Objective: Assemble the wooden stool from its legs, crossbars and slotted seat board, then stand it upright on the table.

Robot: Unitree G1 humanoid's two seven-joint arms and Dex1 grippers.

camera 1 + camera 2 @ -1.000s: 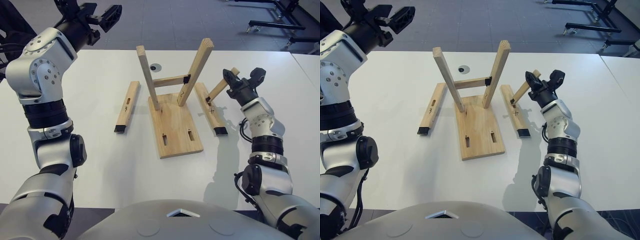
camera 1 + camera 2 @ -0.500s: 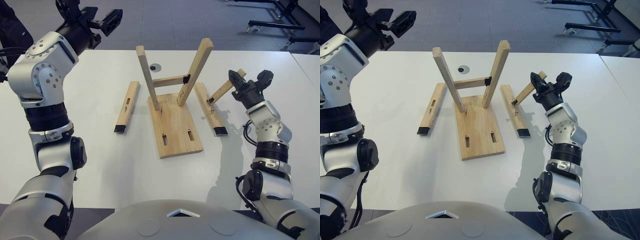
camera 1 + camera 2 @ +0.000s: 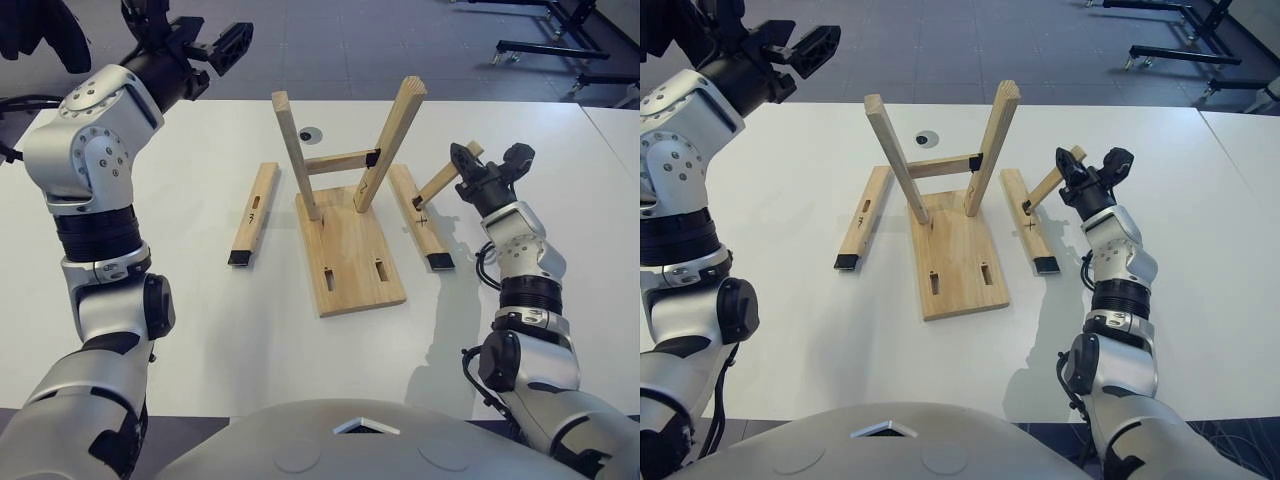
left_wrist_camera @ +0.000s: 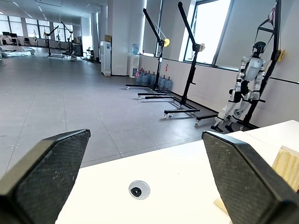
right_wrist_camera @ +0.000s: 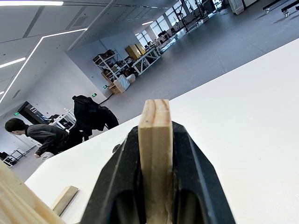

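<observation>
Slippage worries me: with my right jaws clamped on the crossbar (image 3: 437, 185), its tip at the leg (image 3: 428, 238) lying on the bench (image 3: 200, 300), a skewed push could shove that leg; left jaws gape empty.

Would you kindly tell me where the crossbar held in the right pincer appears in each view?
Left eye view: crossbar, right of the upright legs, in the right pincer.
Right eye view: same place.
Right wrist view: centre, end-on.
Shared landmark: table hole behind the legs.
</observation>
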